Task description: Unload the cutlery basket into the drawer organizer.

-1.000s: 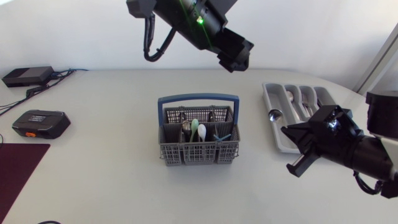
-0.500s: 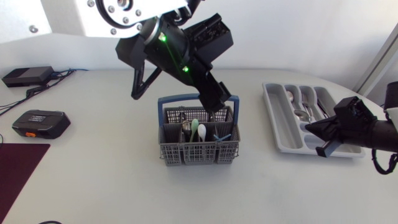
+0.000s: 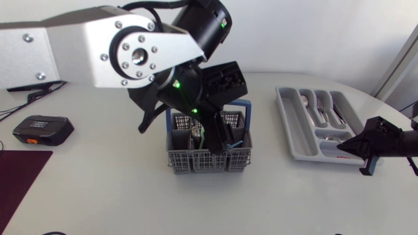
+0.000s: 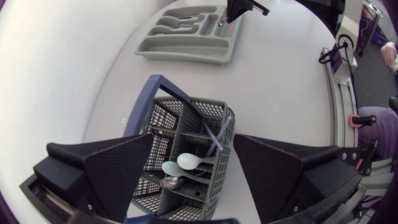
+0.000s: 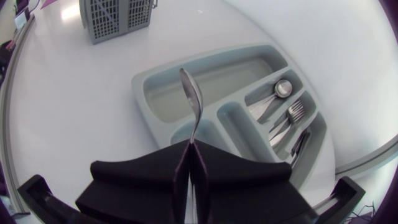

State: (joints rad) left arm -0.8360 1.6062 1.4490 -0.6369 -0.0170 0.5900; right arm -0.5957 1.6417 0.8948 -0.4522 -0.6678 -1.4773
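— How much room is there around the cutlery basket (image 3: 209,155)?
— There is bare table (image 3: 117,189) on every side of it, and the table's edges are well off. The left arm (image 3: 98,46) hangs over the basket, so from above its back cells are partly covered.
— And the left gripper (image 4: 193,140)?
— It is right above the basket with its fingers spread wide, one to each side of the middle cells, and it holds nothing.
— What does the basket look like?
— It is grey mesh with a blue handle (image 4: 144,102), split into cells. A white spoon (image 4: 189,162) and a pale green spoon (image 4: 169,168) lie together, with a thin bluish piece (image 4: 216,138) beside them and a metal piece (image 4: 171,182) below.
— Where is the drawer organizer (image 3: 282,108)?
— It sits well apart on the basket's right. It is grey, with cutlery (image 5: 283,88) in its narrow slots.
— And the right gripper (image 5: 189,144)?
— It is beyond the organizer from the basket. Its fingers are pressed together on the handle of a metal spoon (image 5: 193,99), and the bowl points ahead over the organizer.
— Anything else?
— A black-and-orange device (image 3: 42,128) and a dark red mat (image 3: 19,176) lie far off on the basket's left.
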